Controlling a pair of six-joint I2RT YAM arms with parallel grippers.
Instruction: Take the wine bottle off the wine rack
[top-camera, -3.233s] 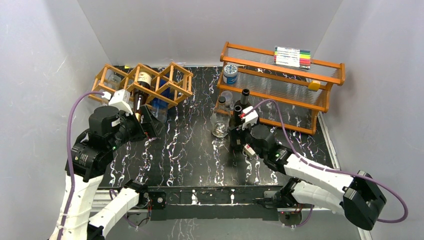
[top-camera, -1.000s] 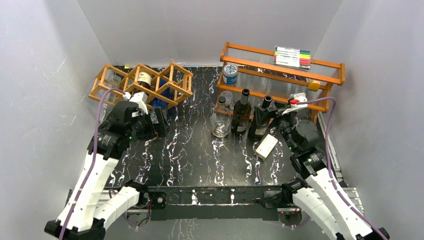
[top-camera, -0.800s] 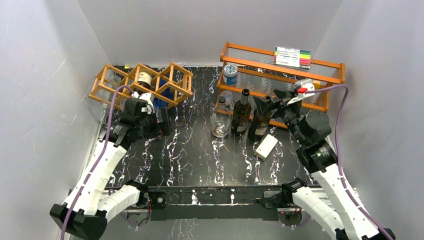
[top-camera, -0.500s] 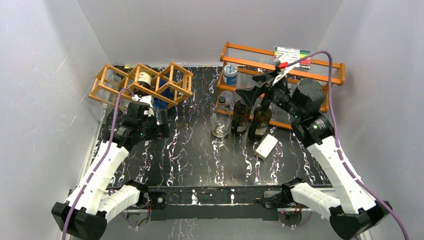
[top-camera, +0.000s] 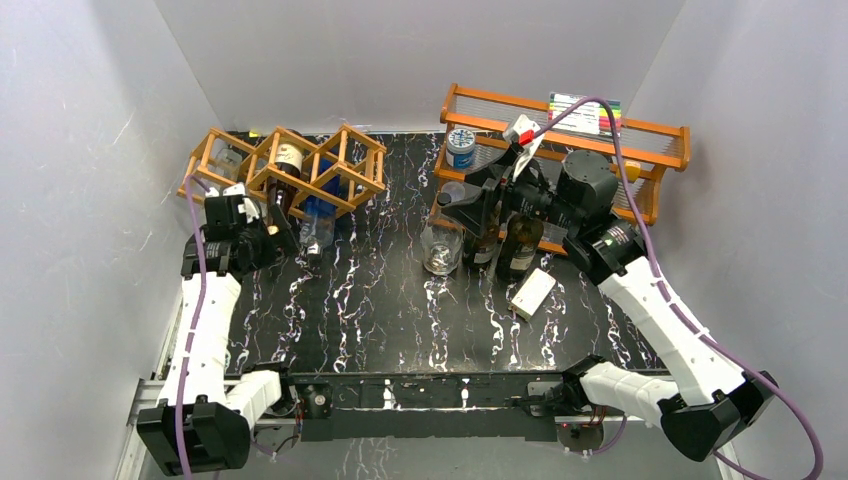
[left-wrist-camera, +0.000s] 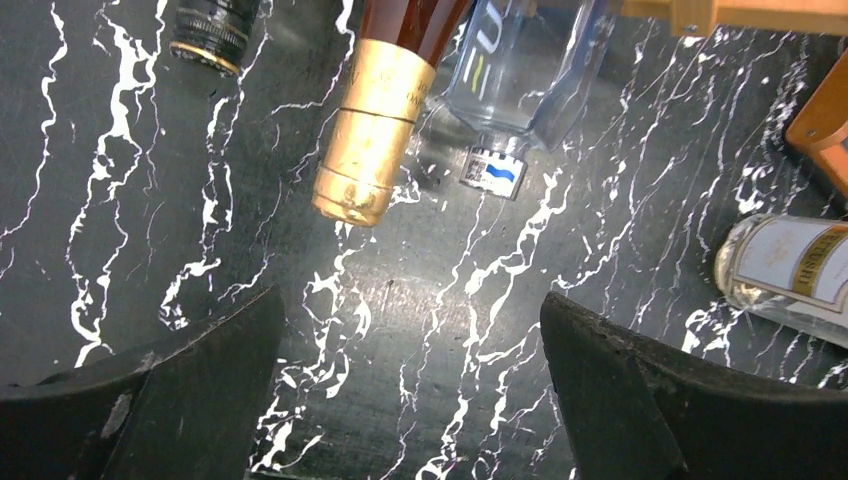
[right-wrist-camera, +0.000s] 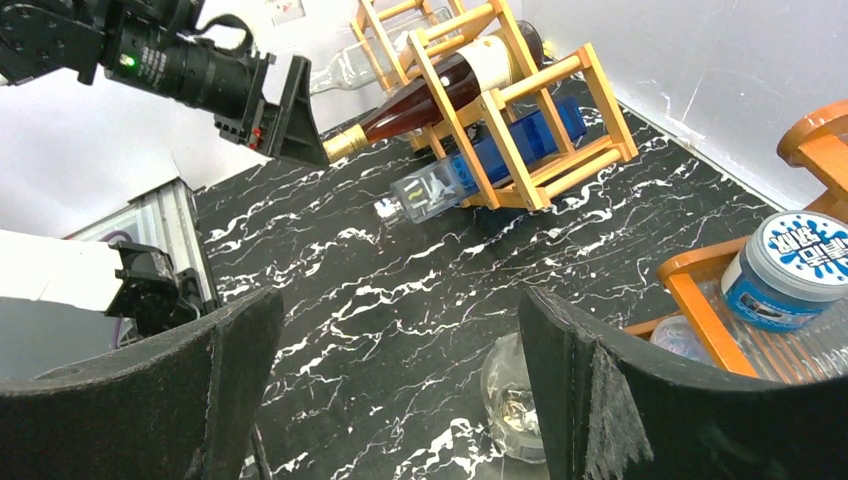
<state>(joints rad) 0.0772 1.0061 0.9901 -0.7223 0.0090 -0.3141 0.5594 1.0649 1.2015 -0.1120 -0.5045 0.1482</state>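
Gold-foiled wine bottle (left-wrist-camera: 378, 120), lettering unreadable, rests in wine rack (right-wrist-camera: 540, 77); left hand (left-wrist-camera: 410, 310) spread wide, empty.

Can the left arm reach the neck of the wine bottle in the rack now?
Probably yes: the left tool is open just before the gold neck of the wine bottle, and nothing stands between them.

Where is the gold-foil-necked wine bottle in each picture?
Top external: the wine bottle lies upper left, in the wine rack.
Left wrist: top centre, only its foil neck.
Right wrist: top centre, in the rack.
Shared landmark: the clear blue bottle beside it.
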